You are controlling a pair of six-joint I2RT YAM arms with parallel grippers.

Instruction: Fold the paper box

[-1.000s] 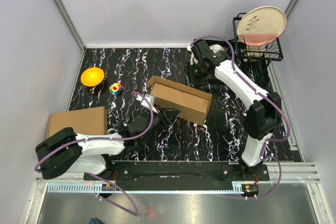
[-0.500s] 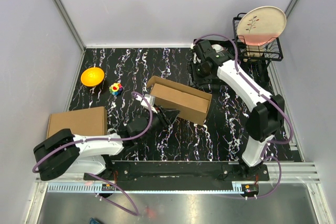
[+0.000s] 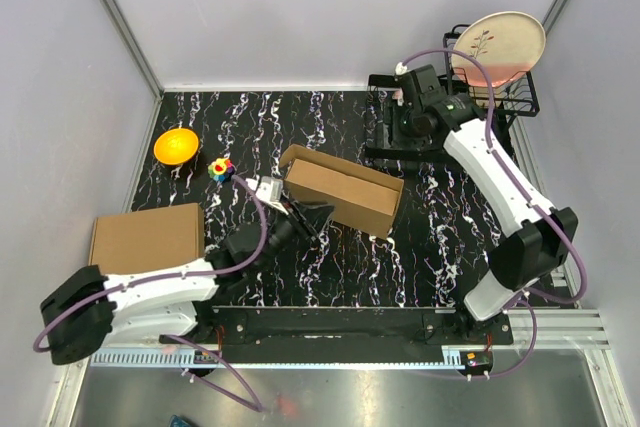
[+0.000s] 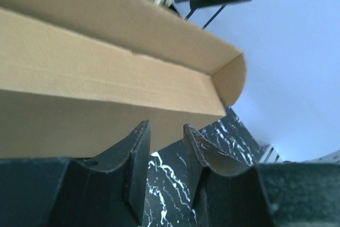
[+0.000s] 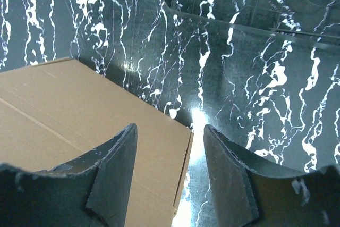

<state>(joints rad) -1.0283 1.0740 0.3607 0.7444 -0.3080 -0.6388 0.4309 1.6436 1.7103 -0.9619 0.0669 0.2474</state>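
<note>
The paper box (image 3: pixel 345 192) is plain brown cardboard and lies at the middle of the black marbled table. My left gripper (image 3: pixel 305 215) is open and empty at the box's near left side. In the left wrist view its fingertips (image 4: pixel 166 131) stand just short of the box's wall (image 4: pixel 106 78), with a rounded side tab (image 4: pixel 231 81) at the right. My right gripper (image 3: pixel 398 142) is open and empty, raised beyond the box's far right end. In the right wrist view (image 5: pixel 170 131) the box's corner (image 5: pixel 79 115) shows in the gap between its fingers.
A second plain brown carton (image 3: pixel 147 232) lies at the near left. An orange bowl (image 3: pixel 176 144) and a small multicoloured toy (image 3: pixel 221 169) sit at the far left. A black wire rack (image 3: pixel 505 102) holding a plate (image 3: pixel 497 47) stands at the far right corner.
My right arm has drawn back and to the right, away from the box and nearer the rack. My left arm has drawn back slightly to the left, its gripper staying at the box's near left side.
</note>
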